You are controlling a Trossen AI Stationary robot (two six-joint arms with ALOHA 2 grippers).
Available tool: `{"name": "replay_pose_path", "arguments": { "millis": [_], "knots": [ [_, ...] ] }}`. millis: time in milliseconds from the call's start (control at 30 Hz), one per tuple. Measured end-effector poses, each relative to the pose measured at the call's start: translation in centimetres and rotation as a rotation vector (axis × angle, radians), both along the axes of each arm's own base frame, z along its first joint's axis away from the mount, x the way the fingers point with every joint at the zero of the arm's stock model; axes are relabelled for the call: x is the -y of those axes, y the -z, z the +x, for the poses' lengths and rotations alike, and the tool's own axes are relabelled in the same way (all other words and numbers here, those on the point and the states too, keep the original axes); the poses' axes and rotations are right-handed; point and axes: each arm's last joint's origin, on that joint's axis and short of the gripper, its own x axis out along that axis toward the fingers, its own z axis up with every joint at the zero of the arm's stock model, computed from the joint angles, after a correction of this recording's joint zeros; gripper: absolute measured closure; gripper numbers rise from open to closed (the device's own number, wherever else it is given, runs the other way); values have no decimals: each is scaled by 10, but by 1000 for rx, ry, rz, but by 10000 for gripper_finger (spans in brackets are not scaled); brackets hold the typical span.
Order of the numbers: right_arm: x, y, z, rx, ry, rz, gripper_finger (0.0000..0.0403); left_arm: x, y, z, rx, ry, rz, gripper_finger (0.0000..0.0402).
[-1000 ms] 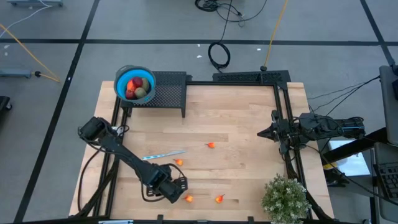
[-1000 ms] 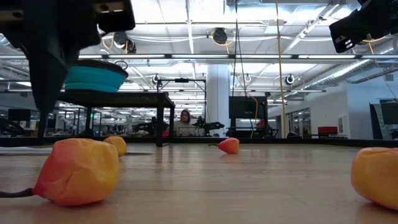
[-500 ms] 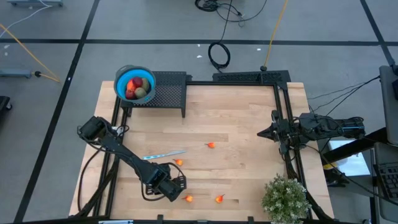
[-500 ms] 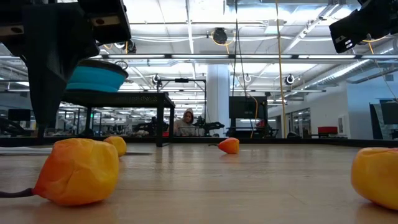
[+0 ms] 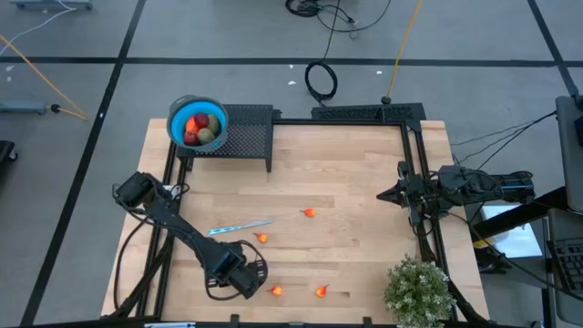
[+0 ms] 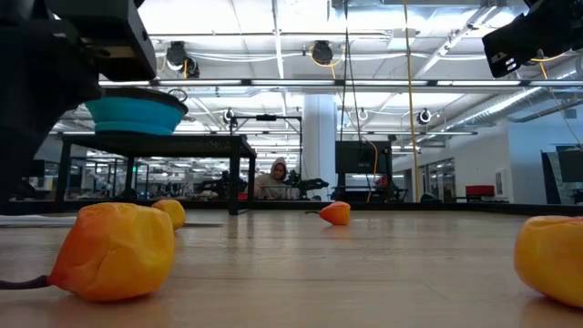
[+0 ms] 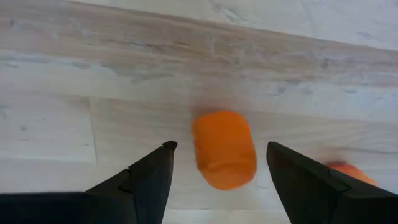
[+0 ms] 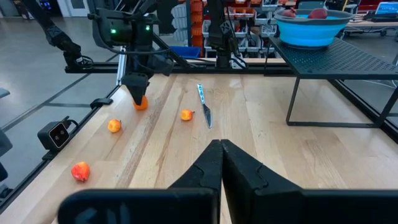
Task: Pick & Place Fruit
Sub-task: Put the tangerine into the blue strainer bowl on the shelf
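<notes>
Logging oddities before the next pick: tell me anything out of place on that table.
A slim silver knife lies loose on the wood among the small orange fruit, though it is no fruit. The blue bowl sits on a black mesh stand, not on the tabletop. Nothing looks spilled or damaged.

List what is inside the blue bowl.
The blue bowl on the black mesh stand holds dark red fruit and a greenish-brown piece; anything beneath them is covered.

This is a big robot lab. Bright ceiling lights [image 6: 319, 52] hang over rows of desks and screens [image 6: 355, 157]. Cables [image 5: 321, 80] lie on the grey floor [image 5: 228, 36].
</notes>
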Motion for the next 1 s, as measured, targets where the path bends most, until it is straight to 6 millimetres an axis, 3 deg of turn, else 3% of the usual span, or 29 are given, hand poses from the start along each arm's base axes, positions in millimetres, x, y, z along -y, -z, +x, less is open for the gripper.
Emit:
{"name": "replay_pose_path", "arguments": {
  "millis": [233,500,1000],
  "knots": [
    [0,0,0,0,0,0,403,3,1,-1,0,5,-1,143],
    [0,-1,0,8,1,4,403,10,25,8,-22,20,-34,159],
    [0,-2,0,19,6,32,403,11,25,9,2,16,-16,239]
  ]
}}
